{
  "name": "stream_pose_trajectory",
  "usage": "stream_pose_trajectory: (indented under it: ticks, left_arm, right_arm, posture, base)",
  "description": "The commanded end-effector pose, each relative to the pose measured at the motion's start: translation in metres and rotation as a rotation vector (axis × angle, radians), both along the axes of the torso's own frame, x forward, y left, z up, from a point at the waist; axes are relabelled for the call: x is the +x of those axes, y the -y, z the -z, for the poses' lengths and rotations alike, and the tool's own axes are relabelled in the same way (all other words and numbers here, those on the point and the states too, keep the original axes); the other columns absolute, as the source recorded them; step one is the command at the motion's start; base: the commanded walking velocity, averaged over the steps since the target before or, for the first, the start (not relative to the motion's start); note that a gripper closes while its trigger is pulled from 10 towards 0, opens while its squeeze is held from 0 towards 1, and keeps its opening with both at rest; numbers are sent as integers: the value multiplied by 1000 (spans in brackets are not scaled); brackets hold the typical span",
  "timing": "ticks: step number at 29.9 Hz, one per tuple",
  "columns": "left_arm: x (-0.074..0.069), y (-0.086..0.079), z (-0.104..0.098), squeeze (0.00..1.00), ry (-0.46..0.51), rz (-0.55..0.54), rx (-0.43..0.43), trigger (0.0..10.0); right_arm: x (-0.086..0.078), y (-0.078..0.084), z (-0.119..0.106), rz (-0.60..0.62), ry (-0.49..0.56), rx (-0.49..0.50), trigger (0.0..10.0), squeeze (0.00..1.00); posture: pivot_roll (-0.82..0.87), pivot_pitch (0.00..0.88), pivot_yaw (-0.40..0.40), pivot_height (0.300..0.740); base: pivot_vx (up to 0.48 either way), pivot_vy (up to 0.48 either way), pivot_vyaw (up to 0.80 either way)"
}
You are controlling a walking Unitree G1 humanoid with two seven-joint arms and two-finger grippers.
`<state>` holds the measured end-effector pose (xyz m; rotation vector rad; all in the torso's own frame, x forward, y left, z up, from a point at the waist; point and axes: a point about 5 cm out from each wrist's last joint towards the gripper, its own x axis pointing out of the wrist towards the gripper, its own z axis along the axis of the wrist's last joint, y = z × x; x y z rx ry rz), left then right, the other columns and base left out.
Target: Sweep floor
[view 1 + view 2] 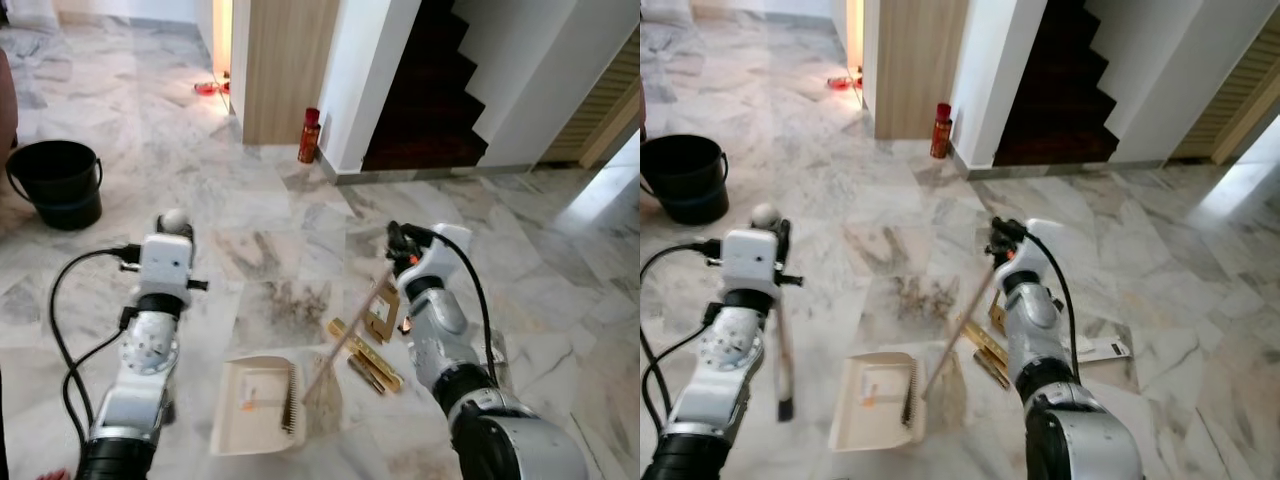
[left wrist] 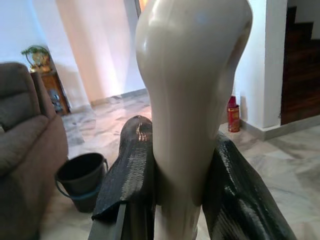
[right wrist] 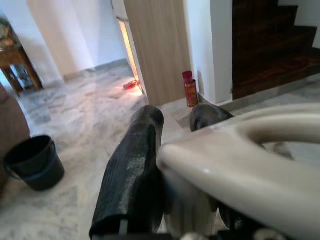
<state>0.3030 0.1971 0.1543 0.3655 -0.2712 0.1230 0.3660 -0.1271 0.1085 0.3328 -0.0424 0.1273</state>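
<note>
The left end effector (image 2: 175, 180) is clamped on the rounded top of the broom handle (image 2: 192, 85), and the dustpan (image 1: 258, 403) rests flat on the floor (image 1: 270, 200) just in front of the robot. The right end effector (image 3: 172, 165) is clamped on the looped grip of the dustpan (image 1: 345, 345), whose handle runs down to the pan's right edge.

The step in hand looks like drawing dirt into the pan. To do it well, the robot should keep the dustpan's lip pressed to the floor and steady, and pull the broom in short, low strokes towards it, so that the patch of brown dirt (image 1: 292, 297) lying a little further out is carried in rather than scattered. Yellow bits of litter (image 1: 366, 353) and a small card piece (image 1: 381, 318) lie beside the dustpan and may need firmer strokes.

The floor is glossy marble tile, so light debris will probably slide easily. A black bucket (image 1: 57, 182) stands well off to the left, a red can (image 1: 309, 136) stands by the wall corner, and a dark staircase (image 1: 428, 90) rises behind.
</note>
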Motion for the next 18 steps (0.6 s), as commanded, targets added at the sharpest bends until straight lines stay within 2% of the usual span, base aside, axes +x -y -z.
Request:
stream_pose_trajectory:
  ticks: [1,18]
  left_arm:
    - [1,13,-9,0,49,44,-3,10000]
    - [1,15,-8,0,48,44,3,10000]
  right_arm:
    - [2,15,-6,48,21,4,10000,0]
    - [2,9,-5,12,18,7,10000,0]
  posture:
    - [242,0,-180,740]
    - [251,0,-192,740]
  base:
    - [390,0,0]
    - [393,0,0]
